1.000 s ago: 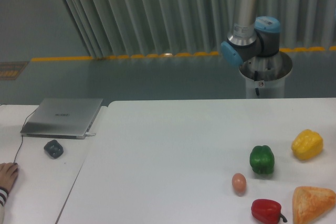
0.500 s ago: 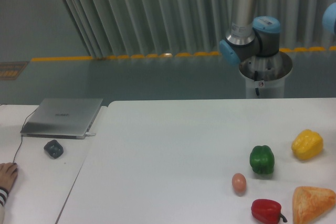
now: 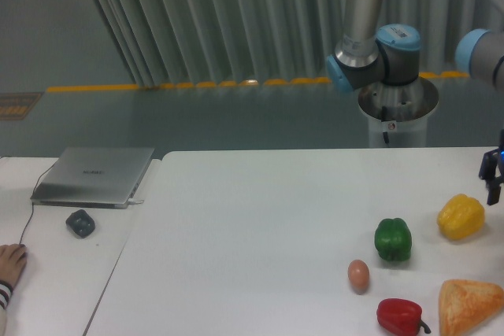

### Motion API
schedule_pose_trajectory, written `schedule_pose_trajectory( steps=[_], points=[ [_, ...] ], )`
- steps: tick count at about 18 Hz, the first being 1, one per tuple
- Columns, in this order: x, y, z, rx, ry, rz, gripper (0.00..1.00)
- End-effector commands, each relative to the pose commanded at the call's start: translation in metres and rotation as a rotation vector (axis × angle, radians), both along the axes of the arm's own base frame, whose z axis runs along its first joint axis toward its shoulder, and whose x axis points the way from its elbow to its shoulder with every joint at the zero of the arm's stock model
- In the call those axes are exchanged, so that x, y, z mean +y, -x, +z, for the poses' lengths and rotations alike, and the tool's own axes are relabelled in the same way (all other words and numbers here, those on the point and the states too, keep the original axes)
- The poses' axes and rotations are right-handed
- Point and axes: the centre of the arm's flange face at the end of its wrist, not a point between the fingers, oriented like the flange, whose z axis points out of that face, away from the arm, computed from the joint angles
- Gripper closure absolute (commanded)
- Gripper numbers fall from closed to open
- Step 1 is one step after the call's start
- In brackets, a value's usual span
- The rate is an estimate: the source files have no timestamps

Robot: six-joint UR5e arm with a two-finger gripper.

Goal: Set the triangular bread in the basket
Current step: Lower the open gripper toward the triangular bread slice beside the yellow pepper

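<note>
My gripper [image 3: 494, 181] is cut off at the right frame edge, only dark finger parts visible; can't tell how far the jaws are open, nothing seen held. Nearest the camera, well below my jaws: triangular bread [image 3: 470, 305] at the bottom right table corner, lying flat, partly cropped. Just left of it the red pepper [image 3: 402, 316], then the egg [image 3: 358, 275] further left. Green pepper [image 3: 393, 239] below-left of my jaws. Yellow pepper [image 3: 461, 216] just below-left of the jaws, apart from them. Far left across the white table [image 3: 260, 218]: a hand [image 3: 11, 265] at the edge, a dark mouse [image 3: 80, 223], a closed laptop [image 3: 94, 175]. Behind, my arm base [image 3: 398, 112].
</note>
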Motion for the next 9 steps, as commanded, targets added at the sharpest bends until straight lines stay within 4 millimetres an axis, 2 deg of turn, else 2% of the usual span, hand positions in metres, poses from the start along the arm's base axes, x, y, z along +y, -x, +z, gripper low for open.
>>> schedule_pose_trajectory(
  steps=[1, 7, 9],
  points=[
    [0.008, -0.004, -0.002, 0.012, 0.001, -0.014, 0.0],
    [0.034, -0.001, -0.032, 0.015, -0.01, -0.02, 0.0],
    [0.045, -0.009, -0.039, 0.003, -0.012, 0.009, 0.0]
  ],
)
